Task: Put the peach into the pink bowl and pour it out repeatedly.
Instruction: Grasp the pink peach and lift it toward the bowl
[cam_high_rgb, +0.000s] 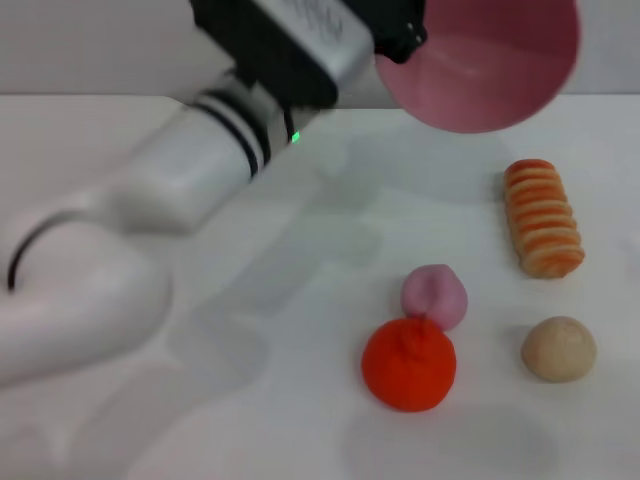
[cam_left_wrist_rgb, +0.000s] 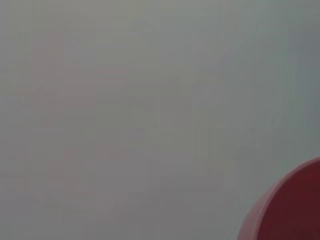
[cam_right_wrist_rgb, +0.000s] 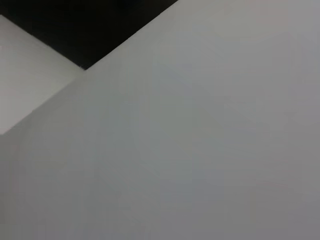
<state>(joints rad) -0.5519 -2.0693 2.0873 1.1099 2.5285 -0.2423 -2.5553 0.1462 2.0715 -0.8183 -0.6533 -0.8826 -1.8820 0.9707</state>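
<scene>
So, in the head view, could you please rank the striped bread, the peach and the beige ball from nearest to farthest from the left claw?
From the left claw, holding the pink bowl up at the back:
1. Striped bread, right, mid-table.
2. Peach, centre, touching the orange fruit.
3. Beige ball, front right.

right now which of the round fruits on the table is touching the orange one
The peach, pale pink, sits right against the far side of the orange fruit. The beige ball lies apart, off to the right.

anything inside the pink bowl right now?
Nothing visible: the pink bowl, held tilted above the table by the left tool, shows a bare interior. Its top part is cut off by the frame. The peach sits on the table, touching the orange fruit.
</scene>
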